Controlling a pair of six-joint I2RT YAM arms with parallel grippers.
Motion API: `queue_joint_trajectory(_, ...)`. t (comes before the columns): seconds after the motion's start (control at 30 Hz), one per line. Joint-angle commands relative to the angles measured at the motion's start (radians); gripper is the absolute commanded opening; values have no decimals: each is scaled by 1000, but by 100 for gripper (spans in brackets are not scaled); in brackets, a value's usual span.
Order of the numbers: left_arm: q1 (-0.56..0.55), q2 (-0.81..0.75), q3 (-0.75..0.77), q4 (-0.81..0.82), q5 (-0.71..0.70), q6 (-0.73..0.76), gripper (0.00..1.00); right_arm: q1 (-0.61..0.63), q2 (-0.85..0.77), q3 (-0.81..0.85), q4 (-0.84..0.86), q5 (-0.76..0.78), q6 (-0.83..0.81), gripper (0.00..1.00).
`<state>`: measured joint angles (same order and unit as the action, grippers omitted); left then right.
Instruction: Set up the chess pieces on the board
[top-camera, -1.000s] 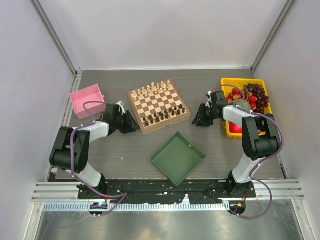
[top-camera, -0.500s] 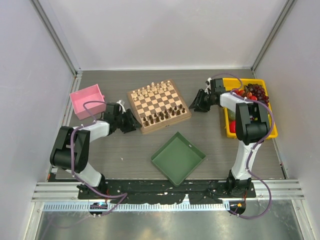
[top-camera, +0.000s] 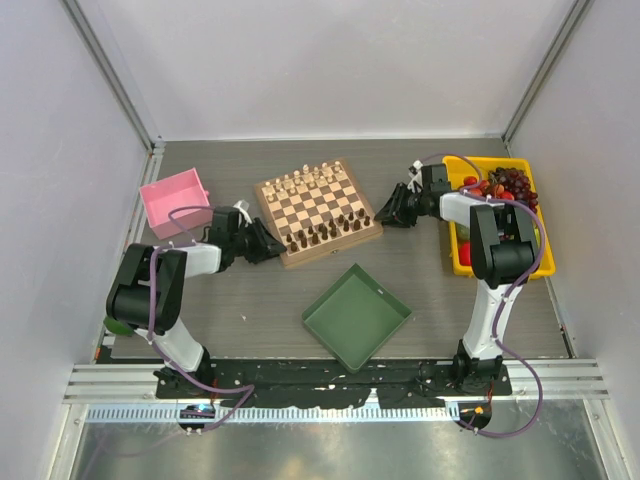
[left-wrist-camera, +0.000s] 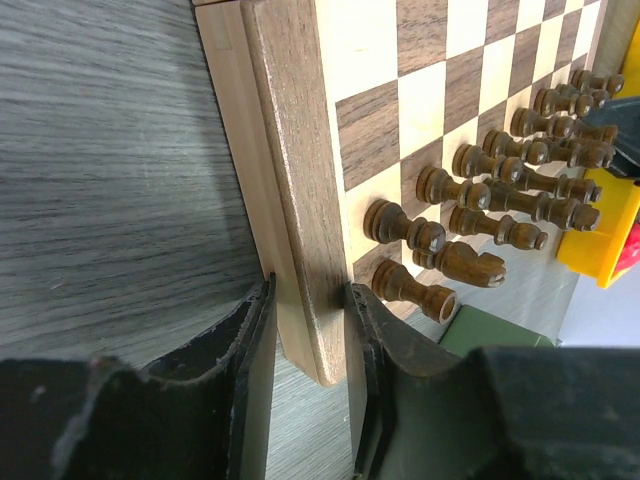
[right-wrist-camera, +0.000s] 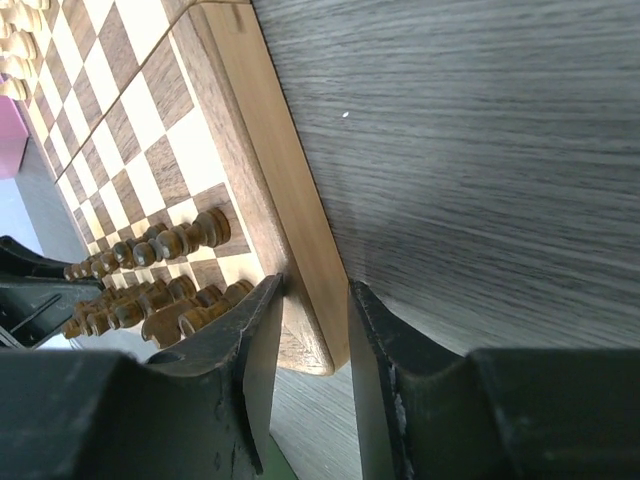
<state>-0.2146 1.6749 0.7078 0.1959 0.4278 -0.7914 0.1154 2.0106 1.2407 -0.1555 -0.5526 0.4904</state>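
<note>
One grey wood-grain desk (top-camera: 250, 300) carries everything. Biggest on it is the board (top-camera: 318, 210), lying slightly turned in the middle of the far half. Just nearer sits a green tray (top-camera: 357, 315), set cornerwise. A yellow bin (top-camera: 462, 266) of fruit stands at the right edge and a pink box (top-camera: 175, 200) at the left.

The left arm (top-camera: 190, 258) reaches the board's near-left corner. The left jaws are clamped across the tan border there, one finger (left-wrist-camera: 240, 350) against each face of the wood. The right arm (top-camera: 462, 207) reaches the board's right corner, where the right jaws straddle the edge, both fingers (right-wrist-camera: 250, 330) pressed to the wood.

The chess pieces (top-camera: 325, 232) stand in two rows along the board's near edge. Pale chessmen (top-camera: 310, 178) line the far edge.
</note>
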Motion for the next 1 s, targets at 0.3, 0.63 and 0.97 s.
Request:
queue_joint_trajectory(0.3,-34,-4,-85,99,35,-3,21,21,-151,-239,40,0,-4,30)
queue_joint_trajectory(0.63,-43,-75,-152,80,28,24,20,23,-288,-406,59,43,-1,30)
queue_joint_trajectory(0.97,-42,-159,-90,-108,-69,110,44,15,-302,-288,-47,123,-50,42)
